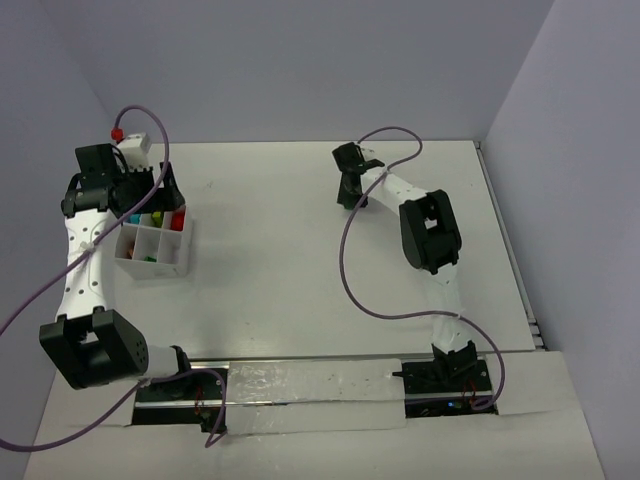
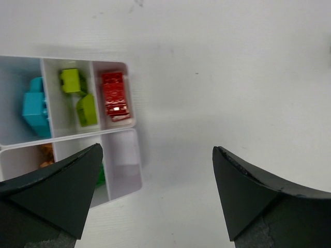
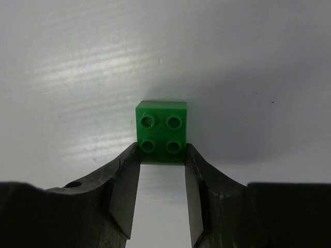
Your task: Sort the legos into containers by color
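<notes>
My right gripper (image 3: 162,153) is shut on a small green four-stud lego (image 3: 161,129), pinching its near edge just above the white table. In the top view this gripper (image 1: 349,196) points down at the far middle of the table, and the lego is hidden there. The white six-compartment container (image 1: 187,250) stands at the far left. My left gripper (image 2: 158,191) is open and empty above its right edge; it also shows in the top view (image 1: 150,192). The container (image 2: 130,93) holds a blue lego (image 2: 35,106), two yellow-green legos (image 2: 87,109), a red lego (image 2: 115,95), an orange one (image 2: 46,154) and a green one (image 2: 100,175) partly behind my left finger.
A purple cable (image 1: 348,260) loops over the table by the right arm. Another cable and a white connector (image 1: 135,145) are on my left arm. Walls close off the table at the back and right.
</notes>
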